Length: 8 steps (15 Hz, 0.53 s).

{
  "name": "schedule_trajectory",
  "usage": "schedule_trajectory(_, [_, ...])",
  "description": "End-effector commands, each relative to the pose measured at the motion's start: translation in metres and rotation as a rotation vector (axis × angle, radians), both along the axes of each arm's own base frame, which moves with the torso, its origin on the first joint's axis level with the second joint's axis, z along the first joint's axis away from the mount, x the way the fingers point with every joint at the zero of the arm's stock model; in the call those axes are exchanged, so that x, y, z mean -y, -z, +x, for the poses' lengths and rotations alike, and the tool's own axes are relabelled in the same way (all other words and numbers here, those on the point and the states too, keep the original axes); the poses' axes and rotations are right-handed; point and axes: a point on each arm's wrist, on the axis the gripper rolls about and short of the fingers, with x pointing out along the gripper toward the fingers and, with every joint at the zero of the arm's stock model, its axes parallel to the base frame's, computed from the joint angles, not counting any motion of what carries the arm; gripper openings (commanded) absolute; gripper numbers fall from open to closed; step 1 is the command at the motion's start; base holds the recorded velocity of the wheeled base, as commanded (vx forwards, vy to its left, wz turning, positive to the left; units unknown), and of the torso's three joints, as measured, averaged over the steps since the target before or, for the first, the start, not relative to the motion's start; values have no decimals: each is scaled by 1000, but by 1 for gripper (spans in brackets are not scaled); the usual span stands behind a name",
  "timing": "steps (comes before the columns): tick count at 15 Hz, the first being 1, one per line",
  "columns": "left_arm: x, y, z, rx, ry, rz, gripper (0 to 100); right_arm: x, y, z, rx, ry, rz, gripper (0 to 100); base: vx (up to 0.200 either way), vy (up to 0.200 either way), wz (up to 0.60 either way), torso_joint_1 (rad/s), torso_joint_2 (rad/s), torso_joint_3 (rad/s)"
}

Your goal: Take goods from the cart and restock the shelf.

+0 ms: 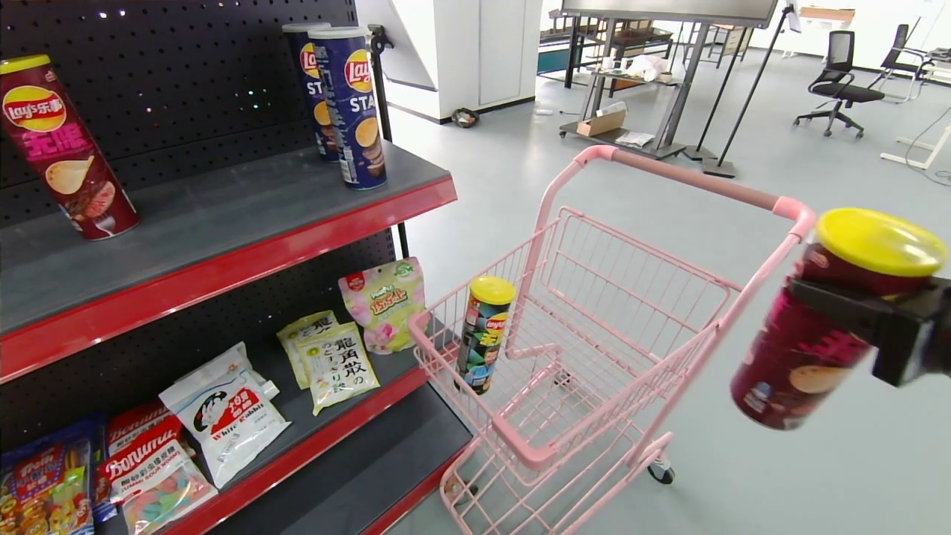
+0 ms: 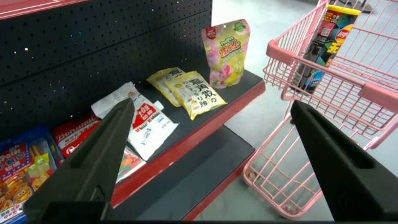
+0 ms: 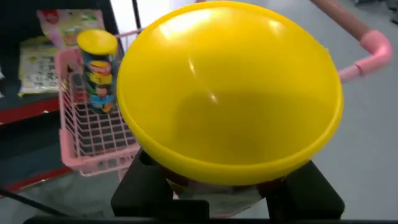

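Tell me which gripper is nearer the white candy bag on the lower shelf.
Left. The left gripper hangs open facing the white candy bag; the right gripper, holding a red can, is beyond the pink cart.

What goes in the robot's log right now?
right tool shut on maroon can, beside pink cart | left tool open, near snack shelf | cart holds one green can

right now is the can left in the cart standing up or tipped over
Upright: the can stands on its base in a corner of the cart, yellow lid on top, with barely any lean.
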Motion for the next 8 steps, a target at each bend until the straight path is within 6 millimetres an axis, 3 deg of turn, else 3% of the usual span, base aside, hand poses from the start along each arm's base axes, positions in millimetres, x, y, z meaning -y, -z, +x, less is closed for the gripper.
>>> schedule_trajectory(1, [0, 0, 0, -2, 1, 0, 100, 30, 11, -69, 58, 114, 32, 0, 0, 0, 0, 0, 0, 0])
schedule_trajectory(3, [0, 0, 0, -2, 1, 0, 100, 35, 22, -83, 66, 127, 87, 0, 0, 0, 0, 0, 0, 0])
schedule_trajectory(5, [0, 0, 0, -2, 1, 0, 100, 45, 31, -96, 72, 277, 66, 0, 0, 0, 0, 0, 0, 0])
schedule_trajectory(8, [0, 0, 0, -2, 1, 0, 100, 49, 46, -116, 11, 243, 51, 0, 0, 0, 0, 0, 0, 0])
